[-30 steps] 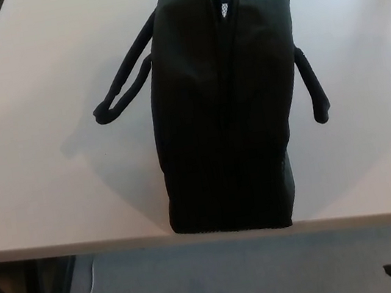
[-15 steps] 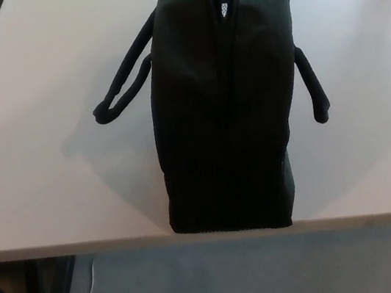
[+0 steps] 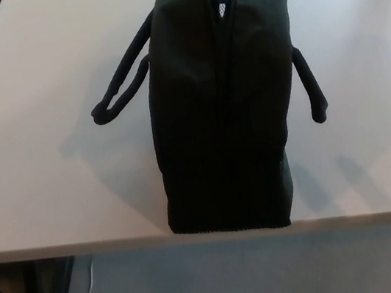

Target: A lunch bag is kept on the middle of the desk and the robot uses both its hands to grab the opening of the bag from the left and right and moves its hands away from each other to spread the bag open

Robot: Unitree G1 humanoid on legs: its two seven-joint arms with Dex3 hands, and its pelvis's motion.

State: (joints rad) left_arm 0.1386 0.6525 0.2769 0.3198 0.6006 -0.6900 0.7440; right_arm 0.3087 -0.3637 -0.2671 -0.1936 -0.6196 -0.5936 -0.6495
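Because neither my left hand nor my right hand shows in the head view, I cannot tell whether my fingers are open, closed, or holding something. I can only say they are not on the bag.

The lunch bag [image 3: 215,106] stands upright in the middle of the desk [image 3: 37,179], with its near end at the front edge of the desk and even a little over it. The opening [image 3: 227,37] runs along the top as a narrow dark slit, away from me, and only at the far end it is a little parted, where something pale shows inside. The left handle [image 3: 122,80] hangs out to the left side and the right handle [image 3: 310,87] falls down on the right side.

I think the risks are these. The slit is almost closed, so my fingers may slide on the outside fabric and catch nothing. I may also hook a handle instead of the rim, because both handles lie just beside the place where I must grip. If one hand pulls earlier or stronger than the other, the bag can tip or turn. If I drag it toward me, it can fall off the desk edge.
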